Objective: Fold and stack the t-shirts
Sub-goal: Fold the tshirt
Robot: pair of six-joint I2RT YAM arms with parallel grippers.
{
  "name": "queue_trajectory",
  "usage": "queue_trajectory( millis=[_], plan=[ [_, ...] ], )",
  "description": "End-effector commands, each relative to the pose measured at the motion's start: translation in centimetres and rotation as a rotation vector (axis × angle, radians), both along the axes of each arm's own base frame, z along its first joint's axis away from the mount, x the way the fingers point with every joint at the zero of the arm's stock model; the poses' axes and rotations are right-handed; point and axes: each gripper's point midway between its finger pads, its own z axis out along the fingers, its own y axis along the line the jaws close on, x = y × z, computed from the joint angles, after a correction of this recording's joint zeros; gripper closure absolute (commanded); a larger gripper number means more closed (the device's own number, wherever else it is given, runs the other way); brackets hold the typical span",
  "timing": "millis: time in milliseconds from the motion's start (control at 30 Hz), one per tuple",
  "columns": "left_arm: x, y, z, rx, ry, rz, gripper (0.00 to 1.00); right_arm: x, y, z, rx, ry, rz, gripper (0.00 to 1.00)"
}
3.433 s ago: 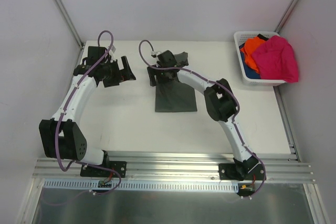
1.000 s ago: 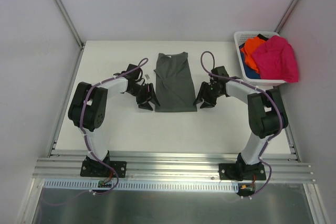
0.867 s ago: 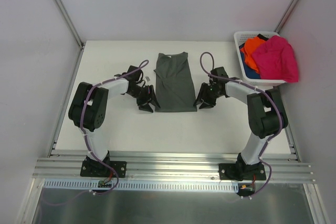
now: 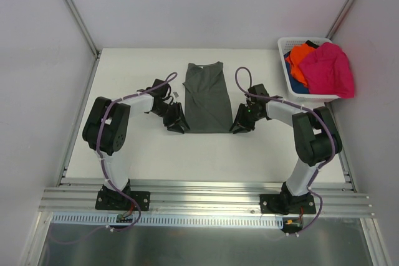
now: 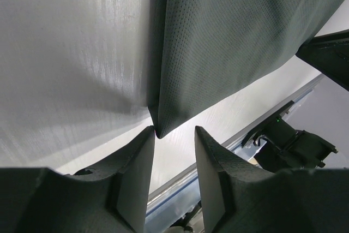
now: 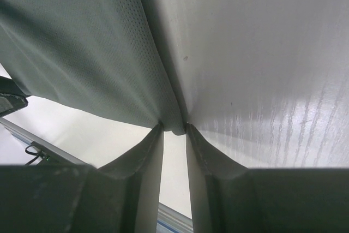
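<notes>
Left hand (image 5: 174, 130) gapes at t-shirt (image 5: 234, 42) corner; right hand's (image 6: 174, 126) grip unclear.

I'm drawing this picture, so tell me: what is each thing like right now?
Grey shirt: folded narrow, lying flat on the table.
Left pincer: open, at the shirt's near corner.
Right pincer: nearly shut around the other near corner; grip unclear.
Basket: full of shirts.
Pink shirt: crumpled, spilling over the basket's rim.
Orange shirt: crumpled in the basket.
Blue shirt: mostly buried.
</notes>
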Motion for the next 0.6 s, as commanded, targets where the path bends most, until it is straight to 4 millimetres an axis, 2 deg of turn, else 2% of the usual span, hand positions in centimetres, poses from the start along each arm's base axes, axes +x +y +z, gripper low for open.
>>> queue_trajectory(
  millis=[0, 167, 267, 567],
  plan=[
    [-0.66, -0.65, -0.08, -0.022, 0.022, -0.016, 0.65, 0.41, 0.68, 1.20, 0.032, -0.033, 0.011, 0.74],
    [-0.63, -0.74, -0.24, -0.026, 0.029, -0.013, 0.69, 0.35, 0.79, 1.14, 0.037, -0.033, 0.014, 0.76],
    [-0.70, -0.84, -0.36, -0.029, 0.032, -0.015, 0.78, 0.42, 0.76, 1.13, 0.037, -0.033, 0.012, 0.76],
    [-0.69, -0.95, -0.03, -0.040, 0.029, -0.014, 0.92, 0.59, 1.00, 1.33, 0.046, -0.042, 0.024, 0.85]
  ],
)
